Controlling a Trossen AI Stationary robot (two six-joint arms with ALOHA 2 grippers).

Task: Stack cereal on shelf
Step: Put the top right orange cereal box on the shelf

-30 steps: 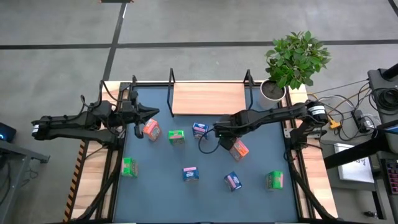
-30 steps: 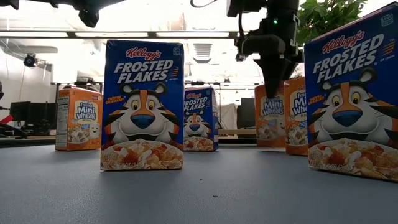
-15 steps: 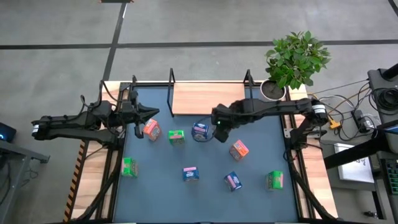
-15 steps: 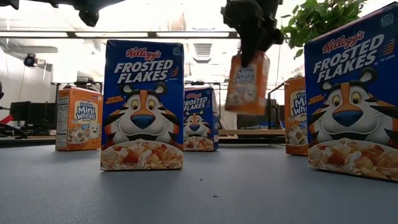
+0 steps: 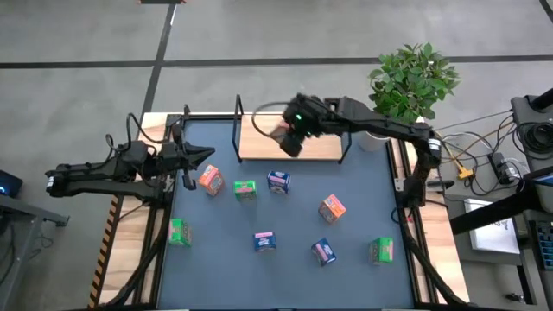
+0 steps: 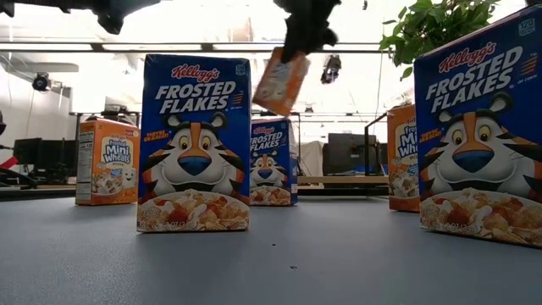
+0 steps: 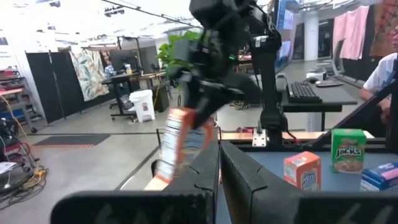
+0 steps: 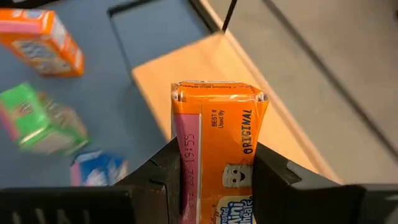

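Observation:
My right gripper [image 5: 292, 138] hangs over the light-wood shelf board [image 5: 255, 149] and is shut on an orange cereal box [image 8: 217, 134], which also shows in the low view [image 6: 281, 80]. My left gripper [image 5: 195, 156] is shut and empty, close to the far-left side of another orange box [image 5: 210, 180]. Standing on the blue-grey table are a green box [image 5: 245, 190], a blue box [image 5: 278, 181], an orange box [image 5: 332, 207] and several more nearer the front. Black posts [image 5: 239, 108] rise at the shelf's edges. My right gripper pinches the orange box between its two fingers [image 8: 168, 171], one on each of two opposite faces near the box's upper end [image 6: 292, 58]. The fingers come from above, pointing down. The box is lifted clear over the shelf board and hangs tilted below the fingers.
A potted plant [image 5: 410, 82] stands at the table's far right corner, beside the right arm. Cables and equipment lie past the right edge. In the low view, two blue boxes [image 6: 195, 144] [image 6: 478, 127] stand close to the camera. A person's sleeve [image 7: 382, 68] shows beyond the table.
My right gripper has risen from the table's middle and swung toward the far edge and to the left. It has lifted the orange box off the table and carried it over the shelf board; the box now hangs tilted. The left arm has drawn back slightly to the left.

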